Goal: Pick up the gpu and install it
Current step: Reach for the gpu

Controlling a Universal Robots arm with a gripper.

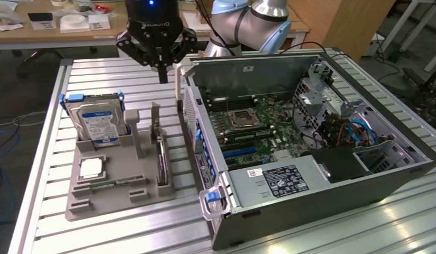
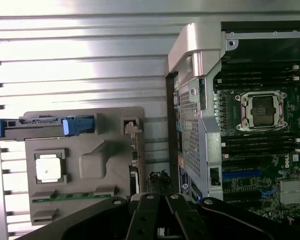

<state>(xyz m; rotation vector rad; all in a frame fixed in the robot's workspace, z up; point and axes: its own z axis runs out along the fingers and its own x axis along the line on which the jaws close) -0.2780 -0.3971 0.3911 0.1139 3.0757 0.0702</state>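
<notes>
Table (image 1: 112, 79): ribbed bare metal, sheen (glare streaks). Tray (image 1: 98, 203): grey matt plastic. Case (image 1: 331, 206): dark matt metal. Gripper (image 1: 162, 79): black, glossy.

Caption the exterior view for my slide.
Shut pincer hovers near the graphics card standing in a gray tray beside the open computer case.

Table (image 1: 112, 79): silver ribbed aluminium slats, spanning the exterior view.
Grey holder tray (image 1: 119, 203): flat on the table, lower left of the exterior view.
Open computer case (image 1: 302, 198): on the table, centre to right, just beside the tray.
</notes>
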